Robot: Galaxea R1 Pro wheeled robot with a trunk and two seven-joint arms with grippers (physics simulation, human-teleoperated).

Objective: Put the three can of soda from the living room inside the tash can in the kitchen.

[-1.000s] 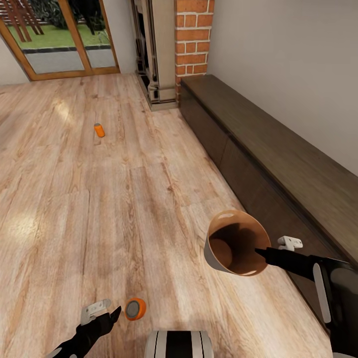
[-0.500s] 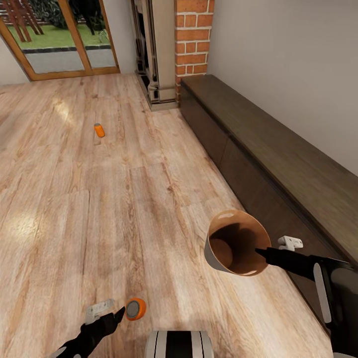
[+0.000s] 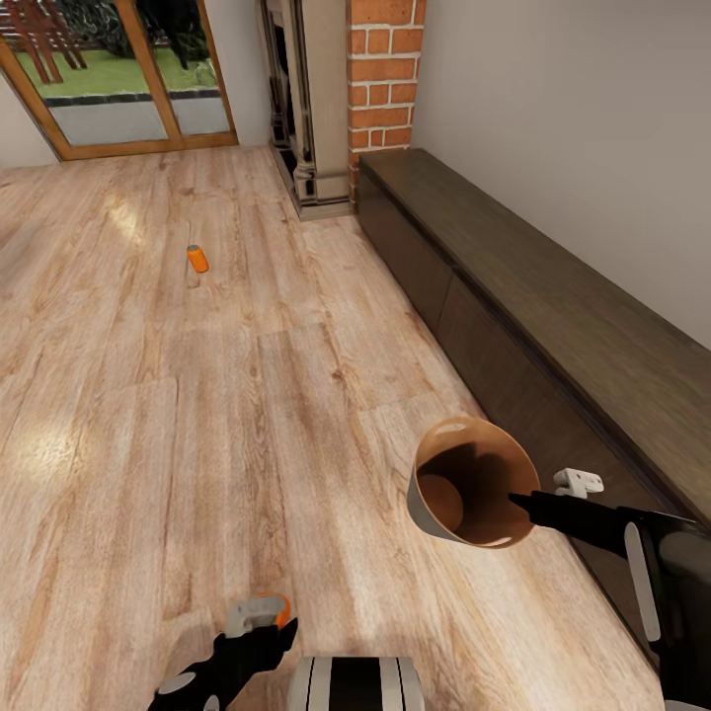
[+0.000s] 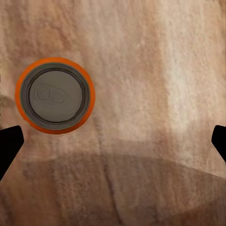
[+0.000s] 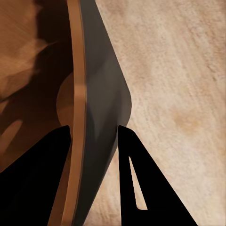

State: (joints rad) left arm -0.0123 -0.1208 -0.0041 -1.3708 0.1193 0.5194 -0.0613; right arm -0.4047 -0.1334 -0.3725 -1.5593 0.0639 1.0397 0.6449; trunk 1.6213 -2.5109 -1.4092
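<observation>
Far orange can (image 3: 198, 259) lies well off on the wood floor (image 3: 148, 415). Your left gripper (image 3: 259, 629), fingers spread wide, hangs over the upright near can (image 4: 55, 95), apparently not touching. Your right gripper (image 5: 94, 134) clamps the trash can (image 3: 472, 482) rim beside the bench (image 3: 553, 326).

The left arm reaches forward and low at the bottom of the head view, and the left gripper (image 3: 259, 626) has its two fingers spread wide apart and points down to the floor. The right arm comes in from the right side, and the right gripper (image 5: 94, 134) is closed on the wall of the bin (image 3: 427, 512), one finger inside and one outside.
</observation>
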